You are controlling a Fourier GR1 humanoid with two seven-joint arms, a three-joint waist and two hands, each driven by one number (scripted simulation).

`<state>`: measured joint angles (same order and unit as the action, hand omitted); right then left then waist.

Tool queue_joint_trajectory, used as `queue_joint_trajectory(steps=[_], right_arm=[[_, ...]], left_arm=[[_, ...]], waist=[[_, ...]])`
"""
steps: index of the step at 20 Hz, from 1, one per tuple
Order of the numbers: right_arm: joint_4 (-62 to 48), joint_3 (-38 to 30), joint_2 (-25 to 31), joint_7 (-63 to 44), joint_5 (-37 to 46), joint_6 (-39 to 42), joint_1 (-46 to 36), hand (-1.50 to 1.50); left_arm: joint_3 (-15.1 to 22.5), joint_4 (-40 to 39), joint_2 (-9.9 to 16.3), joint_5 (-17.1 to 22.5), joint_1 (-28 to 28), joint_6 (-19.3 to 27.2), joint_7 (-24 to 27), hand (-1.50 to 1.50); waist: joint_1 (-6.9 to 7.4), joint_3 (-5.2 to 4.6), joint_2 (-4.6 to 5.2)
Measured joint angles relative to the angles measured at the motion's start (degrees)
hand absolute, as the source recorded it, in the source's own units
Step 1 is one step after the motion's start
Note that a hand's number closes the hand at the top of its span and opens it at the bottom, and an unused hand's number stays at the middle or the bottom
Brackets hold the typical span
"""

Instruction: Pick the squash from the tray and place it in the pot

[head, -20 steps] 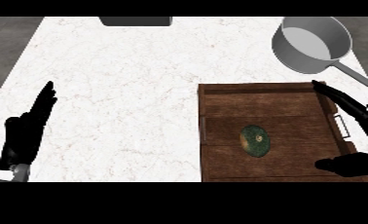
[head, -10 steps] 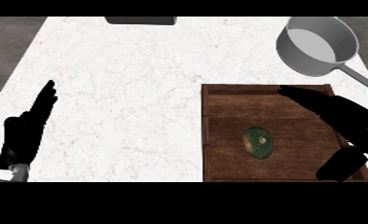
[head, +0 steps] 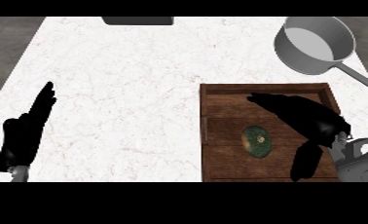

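A white marbled desk (head: pixel 129 82) fills most of the head view. On its near right part sits a wooden tray (head: pixel 223 121), dark brown with a raised rim and plank floor. The squash (head: pixel 257 141), a dark green oval with a paler yellowish patch, lies on the tray floor a little below the tray's middle, apart from every rim.

The right robot hand (head: pixel 302 116) is over the tray, up and to the right of the squash. Its fingers stretch out straight toward the upper left, their tips near the tray's far rim, and the thumb (head: pixel 304 162) points down toward the tray's near rim. The squash lies in the wide gap between fingers and thumb, beside the hand; nothing is curled round it, so the hand is spread open and holds nothing. Whether the hand touches the tray floor cannot be told. A bit of its grey forearm (head: pixel 352 162) shows at the right edge.

The grey metal pot (head: pixel 315 44) stands on the desk beyond the tray's far right corner, its long handle running down to the right.

The left robot hand (head: pixel 28 133) rests at the left edge, fingers straight and pointing up, holding nothing.

A dark grey rectangular object (head: pixel 137 20) sits at the desk's far edge.
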<state>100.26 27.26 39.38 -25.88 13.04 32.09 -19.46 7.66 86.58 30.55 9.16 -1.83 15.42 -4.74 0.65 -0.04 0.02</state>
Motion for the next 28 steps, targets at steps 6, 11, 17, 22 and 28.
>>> queue_joint_trajectory(steps=[6, 11, 17, 22, 28], right_arm=[[-0.9, 1.36, -6.45, -6.4, 4.61, 4.22, -1.53, -1.5], [-4.69, 1.1, -10.94, -5.87, 10.03, 6.52, -2.47, -1.5], [-6.36, 0.44, -14.28, -5.38, 15.32, 8.66, -0.74, -1.5], [-9.07, -0.1, -16.71, -2.7, 20.79, 8.58, 0.46, -1.5], [-11.68, -1.22, -19.5, -0.01, 25.78, 8.41, 1.15, -1.5]], left_arm=[[-1.77, -0.27, -1.59, -1.85, 0.3, -1.12, -0.46, 0.0], [-3.39, -0.55, -3.09, -3.49, 0.45, -2.82, -0.82, 0.0], [-5.85, -1.36, -4.59, -4.94, 0.55, -5.24, -0.46, 0.0], [-6.85, 0.21, -6.63, -6.99, 0.97, -5.94, -2.15, 0.0], [-8.84, 1.72, -7.97, -8.7, -0.45, -7.75, -2.22, 0.0]], waist=[[-0.29, 0.02, -0.03], [-0.34, 0.04, -0.01], [-0.42, 0.04, -0.03], [-0.46, 0.05, -0.03], [-0.41, 0.04, -0.04]])
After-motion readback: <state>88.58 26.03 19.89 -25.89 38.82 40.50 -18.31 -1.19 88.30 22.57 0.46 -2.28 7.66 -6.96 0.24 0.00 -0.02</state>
